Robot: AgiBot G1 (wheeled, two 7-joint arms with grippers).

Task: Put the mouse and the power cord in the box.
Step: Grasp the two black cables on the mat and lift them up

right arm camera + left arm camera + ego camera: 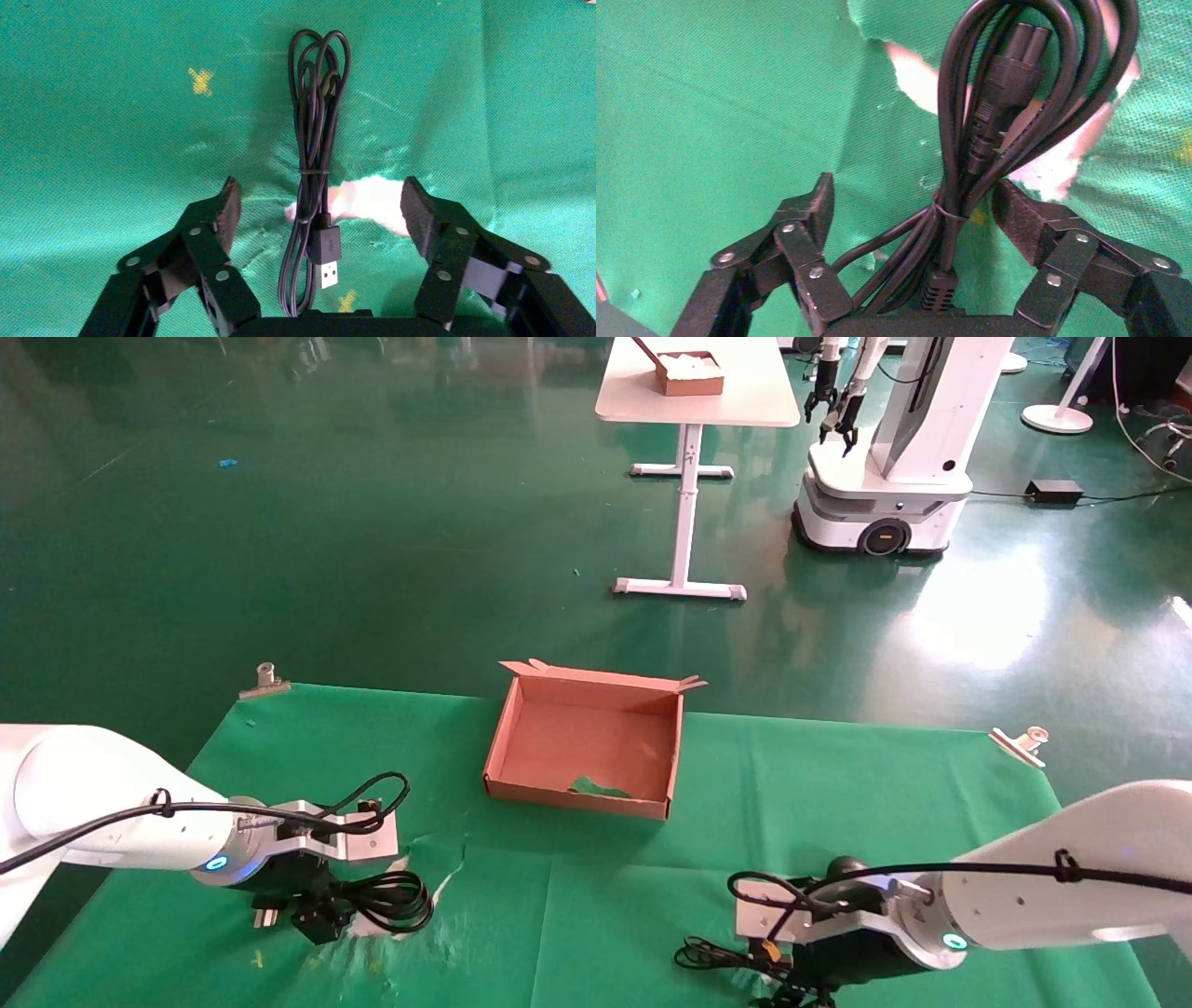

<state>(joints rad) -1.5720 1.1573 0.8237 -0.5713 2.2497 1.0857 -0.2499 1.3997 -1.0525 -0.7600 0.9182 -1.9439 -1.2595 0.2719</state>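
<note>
Black and shiny, the thick bundled power cord (989, 133) lies on the green cloth of the counter (605, 896), running straight out between the wide-open fingers of the left gripper (912, 207), near the empty brown cardboard box (585, 743).
</note>
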